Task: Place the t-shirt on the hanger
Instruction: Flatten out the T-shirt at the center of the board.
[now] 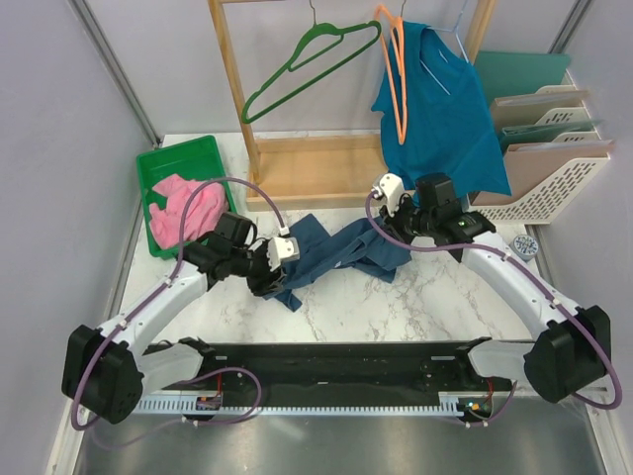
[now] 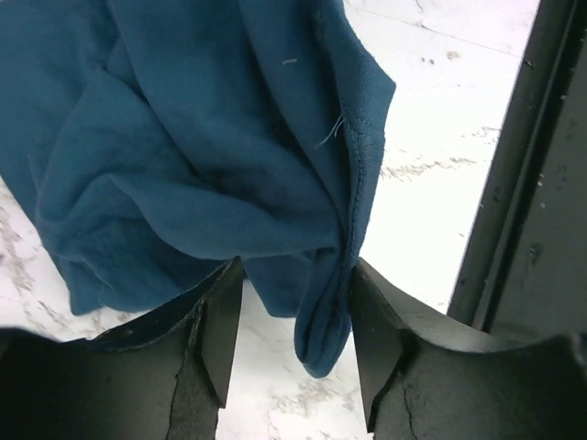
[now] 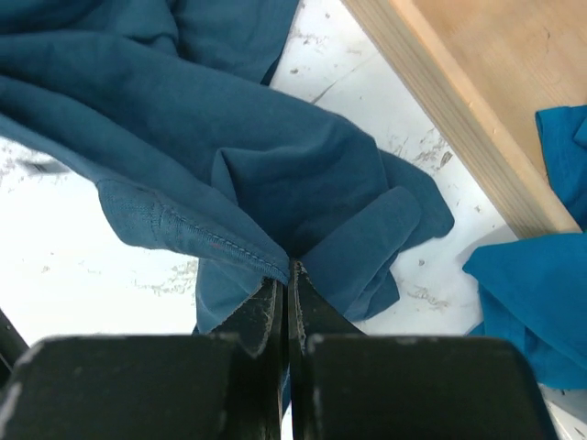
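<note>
Marble bench [image 1: 445, 297] carries the t-shirt [image 1: 331, 252] bunched at its middle, right end effector [image 3: 286, 270] pinching a fold, left end effector [image 2: 295, 270] spread around a hem, so we fear a one-sided lift would twist it short of the hanger [image 1: 398, 79].

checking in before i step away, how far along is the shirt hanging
Nothing finished yet. In hand: the right gripper is shut on the t-shirt, bunched between the arms; the left gripper is open around a hem fold. Left: getting it onto the hanger, hanging on the rack.
</note>
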Controlling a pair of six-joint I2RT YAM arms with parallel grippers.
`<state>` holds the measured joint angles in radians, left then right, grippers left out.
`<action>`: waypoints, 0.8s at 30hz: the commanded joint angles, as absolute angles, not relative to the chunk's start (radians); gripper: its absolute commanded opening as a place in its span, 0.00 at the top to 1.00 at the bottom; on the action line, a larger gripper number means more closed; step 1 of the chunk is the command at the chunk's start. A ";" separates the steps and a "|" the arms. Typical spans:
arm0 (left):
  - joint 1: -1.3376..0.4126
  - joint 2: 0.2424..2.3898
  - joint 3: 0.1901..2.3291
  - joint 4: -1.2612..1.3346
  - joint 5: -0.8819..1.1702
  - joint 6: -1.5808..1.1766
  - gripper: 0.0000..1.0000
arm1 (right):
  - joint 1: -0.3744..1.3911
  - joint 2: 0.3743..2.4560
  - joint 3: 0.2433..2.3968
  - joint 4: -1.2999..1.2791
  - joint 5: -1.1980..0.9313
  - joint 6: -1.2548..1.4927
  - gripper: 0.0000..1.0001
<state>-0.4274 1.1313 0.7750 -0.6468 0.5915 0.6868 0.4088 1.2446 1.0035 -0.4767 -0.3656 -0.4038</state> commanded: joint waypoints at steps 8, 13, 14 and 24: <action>-0.584 1.040 0.703 -0.414 0.483 0.581 0.27 | 0.414 1.365 1.155 -0.385 -0.371 -0.288 1.00; -0.640 1.072 0.696 -0.330 0.417 0.522 0.27 | 0.414 1.376 1.164 -0.382 -0.370 -0.281 1.00; -0.646 1.078 0.699 -0.327 0.428 0.519 0.28 | 0.414 1.376 1.164 -0.380 -0.368 -0.281 1.00; -0.589 1.020 0.873 -0.695 0.472 0.583 0.98 | 0.411 1.271 1.150 -0.486 -0.318 -0.365 1.00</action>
